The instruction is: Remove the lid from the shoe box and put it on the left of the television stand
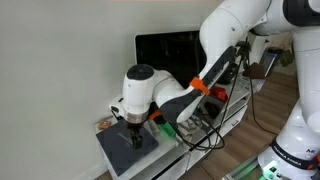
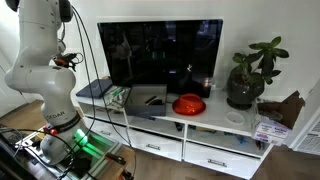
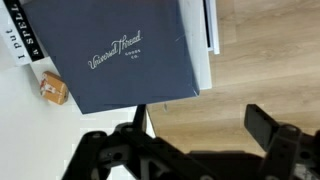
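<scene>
The dark grey lid [image 3: 120, 50], with script lettering on top, lies flat on the left end of the white television stand [image 2: 225, 122]. It also shows in both exterior views [image 1: 122, 150] [image 2: 94, 88]. My gripper [image 3: 200, 118] is open and empty, with wood floor showing between its fingers and the lid beyond the fingertips. In an exterior view the gripper [image 1: 133, 137] hangs high above the lid. The dark grey shoe box [image 2: 150, 98] stands open on the stand in front of the black TV [image 2: 160, 50].
A red hat [image 2: 188, 104] and a potted plant [image 2: 246, 80] stand on the stand to the right of the box. A small orange-brown item [image 3: 53, 90] and a white lettered object [image 3: 20, 40] lie beside the lid. Cables hang near the robot base [image 2: 60, 130].
</scene>
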### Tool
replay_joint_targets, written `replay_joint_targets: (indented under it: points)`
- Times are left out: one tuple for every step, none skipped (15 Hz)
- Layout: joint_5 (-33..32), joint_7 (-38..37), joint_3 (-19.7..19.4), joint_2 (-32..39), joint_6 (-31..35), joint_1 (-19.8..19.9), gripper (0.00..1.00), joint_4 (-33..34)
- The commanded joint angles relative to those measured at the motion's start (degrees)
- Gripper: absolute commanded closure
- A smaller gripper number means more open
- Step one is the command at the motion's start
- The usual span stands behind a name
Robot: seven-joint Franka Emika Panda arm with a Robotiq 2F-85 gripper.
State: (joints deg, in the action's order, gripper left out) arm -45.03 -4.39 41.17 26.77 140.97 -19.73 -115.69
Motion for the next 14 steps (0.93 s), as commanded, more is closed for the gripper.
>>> replay_joint_targets:
  points:
    - [15.8, 4.09, 12.82, -5.63, -5.52, 12.26, 0.0, -3.51]
    - [20.37, 4.98, 15.44, -6.78, -6.47, 15.05, 0.0, -3.88]
    - [24.9, 5.88, 18.12, -8.78, -7.29, 17.7, 0.0, -4.59]
    - [28.89, 7.18, 20.49, -10.08, -7.47, 20.41, 0.0, -5.16]
    - [32.6, 7.7, 23.22, -12.07, -8.46, 23.25, 0.0, -5.77]
    - [35.81, 8.17, 25.53, -13.73, -9.32, 25.92, 0.0, -6.36]
    - [39.04, 8.54, 28.01, -15.75, -10.86, 28.71, 0.0, -6.88]
    - [41.94, 8.6, 30.41, -18.47, -12.74, 31.55, 0.0, -7.44]
    - [44.49, 9.21, 32.61, -20.62, -15.11, 34.34, 0.0, -7.73]
    - [42.98, 10.29, 22.59, -16.51, -11.95, 23.86, 0.0, -5.19]
    - [44.49, 10.4, 24.0, -18.23, -13.49, 25.65, 0.0, -5.64]
    - [45.14, 10.35, 24.57, -19.48, -14.14, 26.42, 0.0, -6.02]
    - [41.96, 7.74, 31.8, -17.75, -14.41, 33.1, 0.0, -6.58]
    - [42.17, 7.74, 31.84, -18.26, -14.41, 33.12, 0.0, -6.89]
